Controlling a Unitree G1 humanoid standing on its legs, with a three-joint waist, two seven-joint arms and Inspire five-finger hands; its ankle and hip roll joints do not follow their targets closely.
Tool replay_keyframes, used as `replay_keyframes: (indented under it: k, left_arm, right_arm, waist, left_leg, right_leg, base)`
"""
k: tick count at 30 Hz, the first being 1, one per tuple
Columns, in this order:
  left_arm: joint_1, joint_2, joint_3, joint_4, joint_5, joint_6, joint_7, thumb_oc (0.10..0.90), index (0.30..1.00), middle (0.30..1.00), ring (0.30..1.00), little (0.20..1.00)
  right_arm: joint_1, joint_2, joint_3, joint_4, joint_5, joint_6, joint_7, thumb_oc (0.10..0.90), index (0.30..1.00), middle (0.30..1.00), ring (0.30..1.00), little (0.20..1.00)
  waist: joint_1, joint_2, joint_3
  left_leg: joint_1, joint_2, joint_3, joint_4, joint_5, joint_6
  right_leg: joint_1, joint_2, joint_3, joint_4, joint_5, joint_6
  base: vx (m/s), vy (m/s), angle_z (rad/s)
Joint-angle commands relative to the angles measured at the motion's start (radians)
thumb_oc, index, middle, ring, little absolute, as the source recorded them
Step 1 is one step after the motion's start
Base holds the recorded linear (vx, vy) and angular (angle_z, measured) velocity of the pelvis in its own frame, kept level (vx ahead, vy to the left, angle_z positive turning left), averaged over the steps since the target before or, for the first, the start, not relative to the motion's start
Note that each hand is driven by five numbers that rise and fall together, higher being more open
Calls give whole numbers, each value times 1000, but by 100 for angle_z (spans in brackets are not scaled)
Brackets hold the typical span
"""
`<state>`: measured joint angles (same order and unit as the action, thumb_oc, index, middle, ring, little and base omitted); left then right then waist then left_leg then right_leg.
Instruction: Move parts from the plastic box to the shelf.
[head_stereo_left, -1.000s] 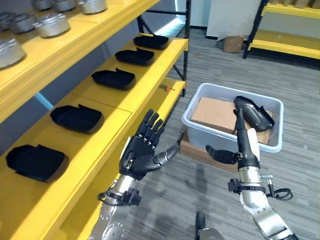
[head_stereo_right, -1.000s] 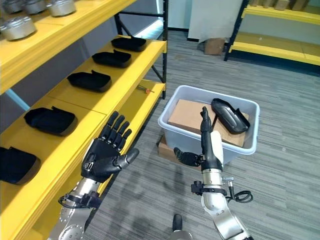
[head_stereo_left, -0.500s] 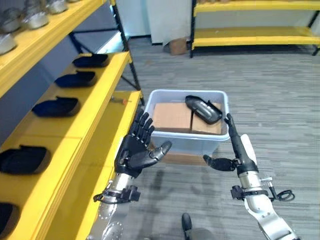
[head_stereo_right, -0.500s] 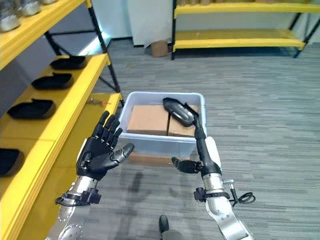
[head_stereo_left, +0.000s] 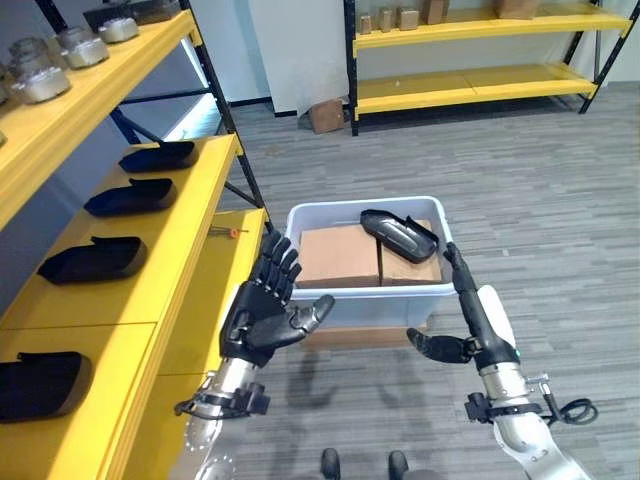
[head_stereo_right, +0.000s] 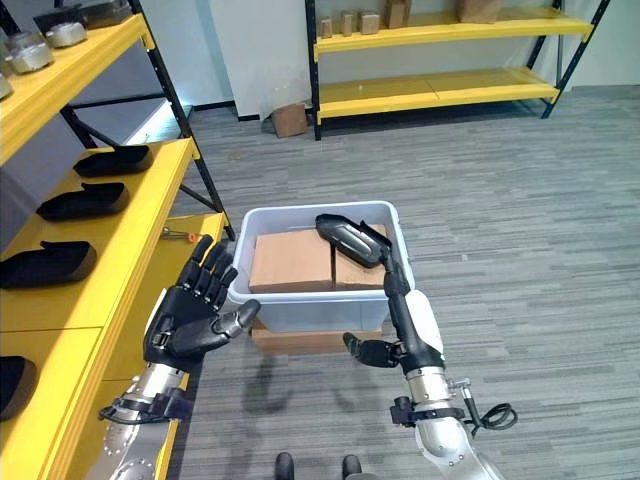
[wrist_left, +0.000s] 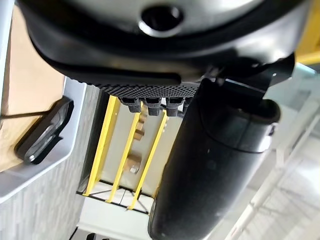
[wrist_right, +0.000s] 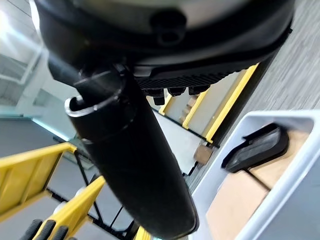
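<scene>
My left hand (head_stereo_left: 262, 318) is raised in front of me with the fingers spread and straight and the thumb out to the side, holding nothing; its fingertips show just before the near left corner of the plastic box (head_stereo_left: 369, 301). My right hand (head_stereo_left: 478, 316) is up as well, fingers straight and pressed together, pointing toward the near right corner of the box, with the thumb sticking out sideways and nothing in it. The box sits on the grey floor (head_stereo_left: 540, 210) on a flat brown board (head_stereo_left: 350, 336) that peeks out under its near wall, just beside the end of the yellow shelf (head_stereo_left: 170, 255). Inside the box lie two brown cardboard cartons (head_stereo_left: 338, 255) side by side, and one black part (head_stereo_left: 399, 234) rests on top of them toward the far right corner, lying tilted across the right carton. On the middle level of the shelf, a row of black parts (head_stereo_left: 92, 259) runs along it, each well apart from the next, and one more (head_stereo_left: 40, 384) lies nearest me. The upper level carries round metal pieces (head_stereo_left: 40, 84) near its front edge. A small orange-tipped item (head_stereo_left: 227, 232) lies on the lower level near the upright post at the shelf's end. Another yellow rack (head_stereo_left: 470, 50) stands along the far wall, with a small cardboard box (head_stereo_left: 325, 115) on the floor beside it.
</scene>
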<state>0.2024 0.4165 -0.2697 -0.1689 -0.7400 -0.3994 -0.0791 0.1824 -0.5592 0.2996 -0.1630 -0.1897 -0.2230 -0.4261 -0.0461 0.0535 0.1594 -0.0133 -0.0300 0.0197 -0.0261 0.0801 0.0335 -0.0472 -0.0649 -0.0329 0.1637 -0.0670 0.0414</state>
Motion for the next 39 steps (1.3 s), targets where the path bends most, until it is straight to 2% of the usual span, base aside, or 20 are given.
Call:
replay_keyframes:
  k: [1, 2, 4, 5, 6, 7, 8, 10, 11, 12, 15, 17, 19, 23, 26, 28, 31, 34, 36, 39]
  left_arm:
    - [-84, 28, 66, -103, -7, -87, -52, 900, 1000, 1000, 1000, 1000]
    - [-102, 20, 59, -86, -25, -79, -68, 900, 1000, 1000, 1000, 1000]
    - [-108, 14, 54, -76, -18, -78, -81, 900, 1000, 1000, 1000, 1000]
    - [-111, 6, 50, -72, 0, -79, -77, 900, 1000, 1000, 1000, 1000]
    - [-113, 3, 48, -71, 6, -78, -74, 900, 1000, 1000, 1000, 1000]
    - [-114, -1, 46, -78, 18, -73, -53, 900, 1000, 1000, 1000, 1000]
    - [-113, -1, 42, -76, 26, -80, -27, 900, 1000, 1000, 1000, 1000]
    - [-116, 2, 38, -75, 26, -89, -28, 900, 1000, 1000, 1000, 1000]
    - [-117, 11, 29, -75, 30, -136, -59, 900, 1000, 1000, 1000, 1000]
    - [-116, 12, 28, -75, 17, -135, -72, 900, 1000, 1000, 1000, 1000]
    - [-94, 24, 1, -100, 31, -121, -82, 900, 1000, 1000, 1000, 1000]
    - [-93, 28, -11, -103, 39, -119, -61, 900, 1000, 1000, 1000, 1000]
    - [-91, 37, -22, -105, 49, -117, -43, 900, 1000, 1000, 1000, 1000]
    - [-94, 46, -20, -116, 28, -101, -47, 900, 1000, 1000, 1000, 1000]
    - [-93, 47, -11, -121, 34, -104, -33, 900, 1000, 1000, 1000, 1000]
    - [-83, 48, -6, -139, 28, -97, -34, 900, 1000, 1000, 1000, 1000]
    - [-82, 47, -4, -148, 35, -97, -12, 900, 1000, 1000, 1000, 1000]
    - [-86, 42, 4, -145, 12, -108, 9, 900, 1000, 1000, 1000, 1000]
    - [-91, 35, 5, -135, 4, -112, 25, 900, 1000, 1000, 1000, 1000]
    - [-105, 24, -12, -111, -39, -109, -5, 900, 1000, 1000, 1000, 1000]
  right_arm:
    - [-167, 11, -27, -103, -94, -58, -69, 900, 1000, 1000, 1000, 1000]
    - [-180, 12, -28, -106, -104, -32, -87, 900, 1000, 1000, 1000, 1000]
    - [-188, 20, -33, -105, -114, -18, -91, 900, 1000, 1000, 1000, 1000]
    - [-196, 30, -35, -97, -120, -15, -87, 900, 1000, 1000, 1000, 1000]
    - [-199, 34, -36, -94, -122, -11, -85, 900, 1000, 1000, 1000, 1000]
    - [-207, 41, -39, -81, -123, -12, -79, 900, 1000, 1000, 1000, 1000]
    - [-224, 39, -42, -65, -116, -29, -74, 900, 1000, 1000, 1000, 1000]
    - [-232, 39, -37, -73, -122, -23, -77, 900, 1000, 1000, 1000, 1000]
    - [-240, 37, -26, -83, -121, -5, -91, 900, 1000, 1000, 1000, 1000]
    - [-241, 37, -25, -84, -119, -1, -94, 900, 1000, 1000, 1000, 1000]
    - [-255, 52, -18, -72, -119, 19, -109, 900, 1000, 1000, 1000, 1000]
    - [-254, 58, -19, -75, -120, 21, -102, 900, 1000, 1000, 1000, 1000]
    - [-250, 53, -16, -84, -124, -1, -60, 900, 1000, 1000, 1000, 1000]
    - [-233, 27, -23, -100, -120, -16, -55, 900, 1000, 1000, 1000, 1000]
    - [-228, -1, -25, -97, -119, -16, -49, 900, 1000, 1000, 1000, 1000]
    - [-237, -24, -21, -86, -110, -16, -53, 900, 1000, 1000, 1000, 1000]
    - [-252, -40, -9, -70, -101, -20, -55, 900, 1000, 1000, 1000, 1000]
    - [-259, -60, -1, -55, -98, -36, -51, 900, 1000, 1000, 1000, 1000]
    - [-258, -72, 3, -39, -102, -56, -41, 900, 1000, 1000, 1000, 1000]
    - [-255, -81, 9, -25, -107, -83, -40, 900, 1000, 1000, 1000, 1000]
  waist:
    - [27, -52, -28]
    - [20, -50, -18]
    - [17, -45, -8]
    - [18, -41, 3]
    - [20, -42, 6]
    - [25, -41, 12]
    - [32, -49, 18]
    - [29, -58, 22]
    - [21, -68, 26]
    - [20, -69, 26]
    - [12, -85, 30]
    - [7, -91, 32]
    - [4, -94, 28]
    - [1, -94, 13]
    - [-1, -90, 1]
    - [2, -85, -6]
    - [1, -82, -7]
    - [0, -78, -7]
    - [-1, -82, -2]
    - [-5, -88, 10]
  left_leg:
    - [-42, -9, 18, -12, 22, -2]
    - [-27, -11, 25, -16, 14, 18]
    - [-14, -7, 33, -20, 8, 29]
    - [1, 2, 42, -24, 3, 35]
    - [6, 2, 46, -25, 1, 36]
    - [23, 13, 63, -29, -2, 35]
    - [44, 28, 95, -31, -10, 21]
    - [59, 35, 105, -35, -18, 13]
    - [90, 48, 108, -51, -34, 2]
    - [94, 50, 109, -52, -37, 1]
    - [143, 66, 123, -61, -84, -10]
    - [157, 75, 128, -61, -97, -13]
    - [173, 96, 137, -61, -100, -22]
    - [172, 119, 120, -61, -90, -36]
    - [179, 147, 110, -54, -82, -53]
    - [177, 175, 102, -25, -78, -70]
    - [166, 200, 90, 18, -71, -84]
    - [119, 236, 96, 117, 9, -106]
    - [55, 260, 111, 255, 71, -122]
    - [-52, 271, 123, 450, 110, -135]
  right_leg:
    - [112, 57, -33, 14, 3, -11]
    - [39, 54, -42, 160, 37, 14]
    - [-11, 47, -58, 278, 56, 35]
    - [-56, 29, -77, 381, 76, 57]
    - [-71, 21, -80, 406, 80, 64]
    - [-87, -16, -102, 412, 95, 75]
    - [-73, -72, -131, 267, 112, 78]
    - [-59, -95, -133, 122, 138, 81]
    - [-47, -121, -114, -48, 199, 97]
    - [-44, -125, -112, -63, 210, 100]
    - [-77, -182, -85, -189, 344, 148]
    - [-90, -197, -77, -196, 377, 162]
    - [-81, -198, -87, -199, 360, 169]
    - [-41, -183, -88, -205, 312, 163]
    - [-15, -162, -96, -173, 250, 144]
    - [-2, -137, -105, -133, 199, 112]
    - [2, -108, -102, -108, 169, 77]
    - [16, -66, -108, -114, 145, 36]
    - [31, -45, -117, -128, 133, 5]
    - [43, -29, -129, -131, 122, -27]
  base:
    - [103, 204, 29]
    - [36, 144, 21]
    - [37, 144, 15]
    - [35, 111, 15]
    - [66, 95, 3]
    - [111, -16, -35]
    - [118, -59, -51]
    - [130, -179, -80]
    - [167, -217, -67]
    - [195, -224, -32]
    - [197, -226, 9]
    - [151, -232, 16]
    - [206, -323, 35]
    - [174, -275, 9]
    - [202, -302, 11]
    - [233, -353, -1]
    - [188, -306, 2]
    - [143, -288, -4]
    - [95, -297, -6]
    - [65, -236, 7]
